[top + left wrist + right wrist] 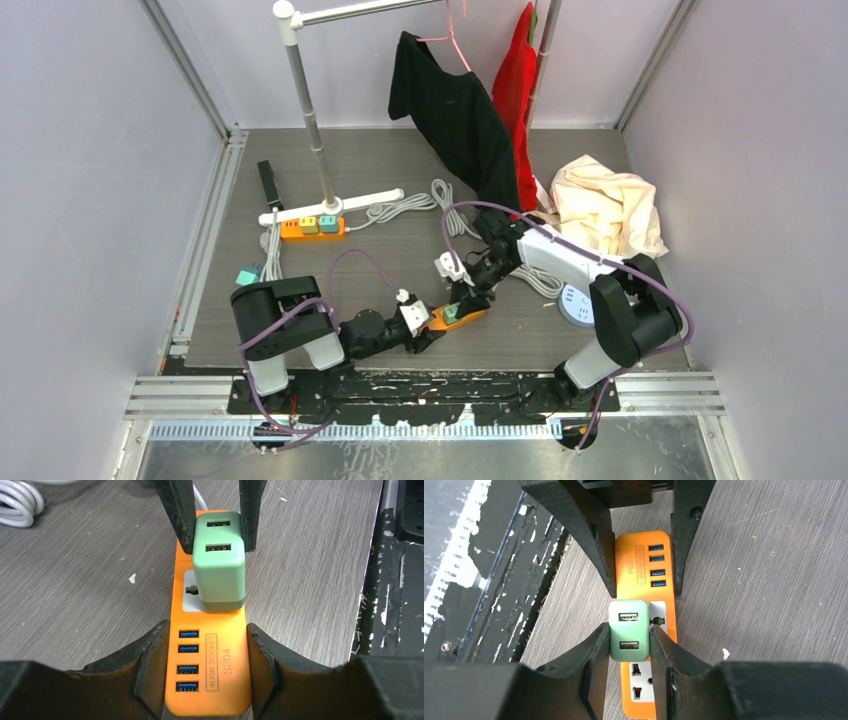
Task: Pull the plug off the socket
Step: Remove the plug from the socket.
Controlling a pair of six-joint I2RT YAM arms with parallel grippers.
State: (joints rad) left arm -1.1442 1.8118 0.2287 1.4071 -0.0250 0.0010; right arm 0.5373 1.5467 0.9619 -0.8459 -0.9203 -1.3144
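Right fingers [594, 655] clenched on the flat sides of the apparently light, rigid green plug [628, 630] (smooth plastic, likely slippery) while left fingers [150, 655] clamp the orange socket strip [230, 680].

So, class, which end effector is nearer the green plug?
Right: the right end effector grips the green plug; the left end effector holds the orange socket strip, not touching it.

counter [400, 190]: grey wood grain. metal rack pole [308, 110] stood back left. black garment [455, 110] and red garment [515, 90] hung at back. cream cloth [605, 205] lay crumpled at right. second orange power strip [312, 229] with two small plugs lay just beside a white strip [335, 207] at the pole's foot.
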